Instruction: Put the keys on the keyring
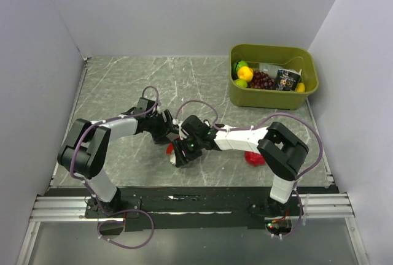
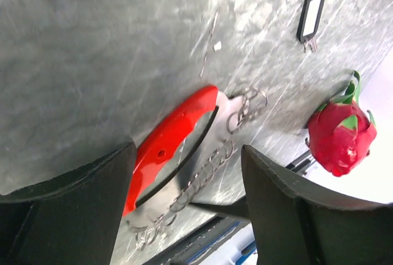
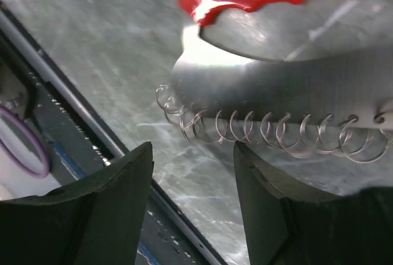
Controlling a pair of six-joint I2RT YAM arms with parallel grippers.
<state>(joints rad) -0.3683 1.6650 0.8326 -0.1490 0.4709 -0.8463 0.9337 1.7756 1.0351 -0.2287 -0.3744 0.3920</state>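
Observation:
The keyring is a curved red piece joined to a silvery strip edged with a row of wire loops, and it lies on the grey marbled table. My left gripper (image 2: 187, 176) is open, with one finger on each side of the keyring's near end. In the right wrist view the keyring fills the top, and my right gripper (image 3: 191, 154) is open and empty just below the wire loops. The keys (image 2: 311, 12), on a small dark oval tag with a pale centre, lie apart on the table beyond the keyring. From above, only a bit of red (image 1: 170, 149) shows between the two grippers.
A red fruit with green leaves (image 2: 341, 136) lies to the right of the keyring and shows under the right arm (image 1: 255, 157). An olive bin (image 1: 307, 56) holding fruit and a packet stands at the back right. The table's dark front rail (image 3: 80, 124) is close to the right gripper.

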